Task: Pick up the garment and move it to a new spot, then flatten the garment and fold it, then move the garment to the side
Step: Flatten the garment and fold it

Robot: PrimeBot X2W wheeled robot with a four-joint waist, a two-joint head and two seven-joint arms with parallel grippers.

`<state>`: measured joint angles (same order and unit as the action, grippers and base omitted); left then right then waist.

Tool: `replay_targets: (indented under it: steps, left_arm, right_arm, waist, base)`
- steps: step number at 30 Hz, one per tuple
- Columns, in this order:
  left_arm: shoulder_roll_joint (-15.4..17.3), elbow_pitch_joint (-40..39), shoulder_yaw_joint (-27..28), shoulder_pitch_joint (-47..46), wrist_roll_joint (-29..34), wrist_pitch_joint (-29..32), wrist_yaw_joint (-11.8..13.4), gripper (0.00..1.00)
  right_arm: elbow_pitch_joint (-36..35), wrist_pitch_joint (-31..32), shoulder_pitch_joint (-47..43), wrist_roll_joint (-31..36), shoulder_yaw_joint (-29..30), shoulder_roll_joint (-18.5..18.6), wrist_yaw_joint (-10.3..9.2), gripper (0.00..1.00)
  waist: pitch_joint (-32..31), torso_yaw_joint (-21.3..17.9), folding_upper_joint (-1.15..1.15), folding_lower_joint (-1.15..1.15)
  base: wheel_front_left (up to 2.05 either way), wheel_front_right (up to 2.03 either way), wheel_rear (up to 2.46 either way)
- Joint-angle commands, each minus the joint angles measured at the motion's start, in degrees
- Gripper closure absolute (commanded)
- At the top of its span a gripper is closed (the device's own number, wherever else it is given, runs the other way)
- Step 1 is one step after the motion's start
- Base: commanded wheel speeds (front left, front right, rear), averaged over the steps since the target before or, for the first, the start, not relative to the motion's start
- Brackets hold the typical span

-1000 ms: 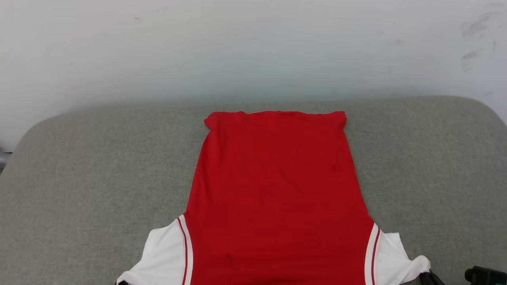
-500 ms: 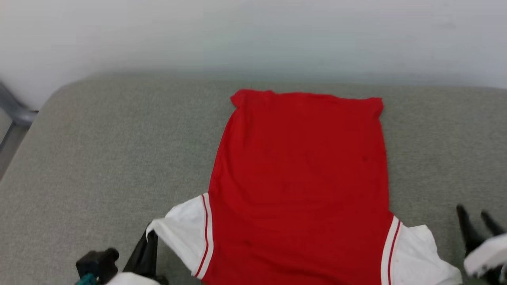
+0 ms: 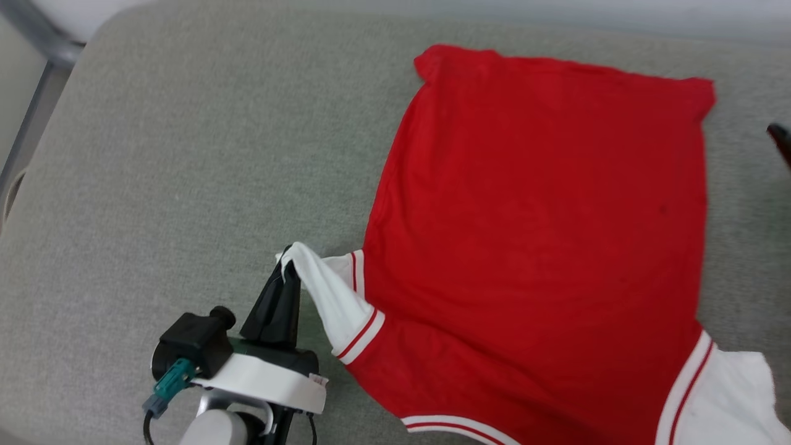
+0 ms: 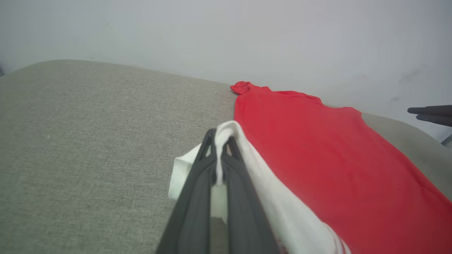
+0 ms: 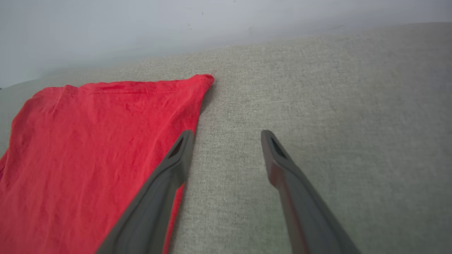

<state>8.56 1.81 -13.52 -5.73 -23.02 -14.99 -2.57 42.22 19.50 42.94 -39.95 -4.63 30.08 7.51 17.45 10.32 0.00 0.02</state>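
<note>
The garment (image 3: 537, 222) lies spread on the grey cushion, plain red side up, hem at the far end and white sleeves near me; its lettering is hidden. My left gripper (image 3: 287, 262) is shut on the tip of the left white sleeve (image 3: 330, 296), lifting it off the cushion; in the left wrist view the white cloth (image 4: 226, 141) is pinched between the fingers. My right gripper (image 5: 226, 141) stands open over bare cushion just right of the garment's (image 5: 95, 148) far right corner, holding nothing. One dark fingertip (image 3: 780, 139) shows at the head view's right edge.
The grey fabric cushion (image 3: 154, 185) reaches to a pale wall (image 4: 247, 31) behind. Its rounded left edge meets a grey metal frame (image 3: 34, 99) at the upper left. Bare cushion lies left of the garment.
The head camera has tilted down and turned left, shifting the whole picture. My left gripper has come up with the left sleeve pinched and raised. My right gripper has moved forward along the garment's right side.
</note>
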Motion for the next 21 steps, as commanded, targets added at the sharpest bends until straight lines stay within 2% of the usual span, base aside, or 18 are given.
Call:
replay_targets:
  steps: [1,9,15,19,20,21]
  left_arm:
    - [-0.45,-0.39,-0.43,-1.64,1.19,-0.27,-0.67,1.00]
    - [-3.34,-3.20,-2.01,-6.18,3.70,-0.27,-2.76,1.00]
    - [-4.47,-3.83,-2.04,-7.29,4.30,-0.27,-3.42,1.00]
    - [-4.96,-3.56,-1.35,-7.36,4.34,-0.27,-3.77,1.00]
    - [-5.06,-3.47,-1.21,-7.27,4.36,-0.27,-3.87,1.00]
    - [-5.18,-3.49,-1.12,-7.20,4.40,-0.27,-3.87,1.00]
  right_arm:
    - [1.73,3.47,4.67,1.42,-0.47,0.27,-0.04,0.00]
    - [5.60,14.26,20.22,8.55,-2.38,1.18,-0.04,0.00]
    - [7.94,17.30,22.28,9.96,-3.54,-0.10,-0.03,0.00]
    - [12.16,22.56,18.48,9.71,-5.20,-1.96,-0.02,0.00]
    - [13.00,23.62,17.67,9.25,-5.26,-2.36,-0.01,0.15]
    - [13.66,24.65,17.07,9.08,-5.48,-2.54,-0.01,0.60]
  waist:
    - [4.42,3.21,0.00,-0.02]
    - [12.82,6.77,0.00,-0.02]
    - [15.51,7.59,0.00,-0.02]
    - [16.01,7.78,0.00,-0.02]
    - [16.01,7.81,0.00,-0.02]
    - [16.05,7.81,0.00,-0.02]
  base:
    - [0.00,0.00,0.00]
    - [0.00,0.00,0.00]
    - [0.00,0.00,0.00]
    - [0.00,0.00,0.00]
    - [0.00,0.00,0.00]
    - [0.00,0.00,0.00]
